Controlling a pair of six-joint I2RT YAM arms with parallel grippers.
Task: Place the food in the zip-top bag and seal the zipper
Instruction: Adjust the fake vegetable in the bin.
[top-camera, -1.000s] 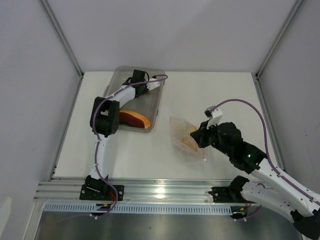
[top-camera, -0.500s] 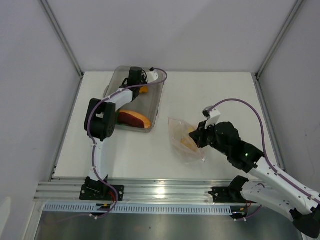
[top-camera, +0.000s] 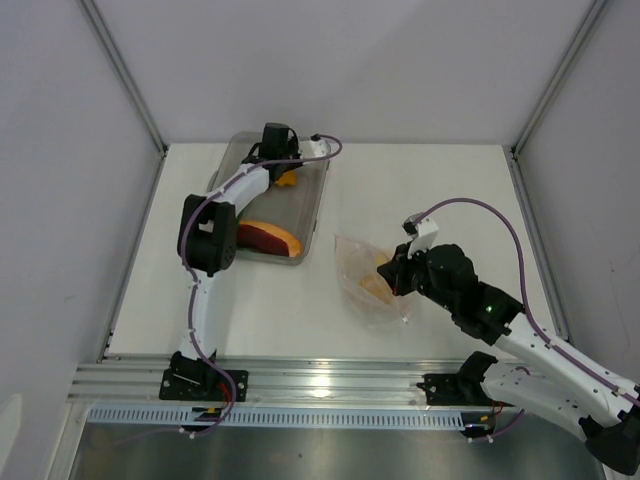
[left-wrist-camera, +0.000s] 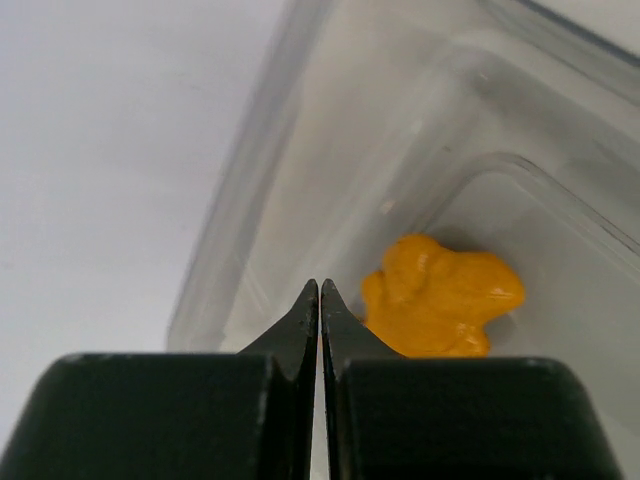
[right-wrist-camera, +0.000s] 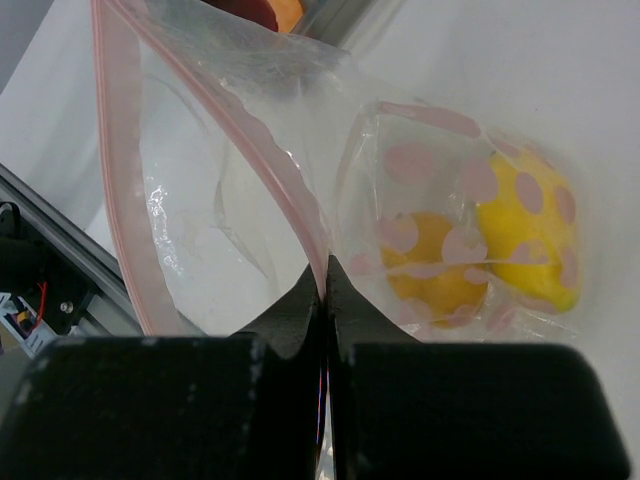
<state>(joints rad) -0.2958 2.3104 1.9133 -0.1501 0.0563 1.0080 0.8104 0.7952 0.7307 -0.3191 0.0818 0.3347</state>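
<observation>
Reaching over bin (left-wrist-camera: 240, 210), left pincer (left-wrist-camera: 320, 287) clenched empty, right pincer (right-wrist-camera: 326, 264) pinching zip-top bag (right-wrist-camera: 200, 200) rim.

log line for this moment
left claw: shut, empty, beside cluster in bin | right claw: shut on bag | bag: open, lemon and orange inside | slice in bin

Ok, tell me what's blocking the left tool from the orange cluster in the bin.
Nothing visible. The left tool, shut and empty, points into the clear bin. In the left wrist view the orange cluster lies just right of its tips, with no other food between them.
</observation>
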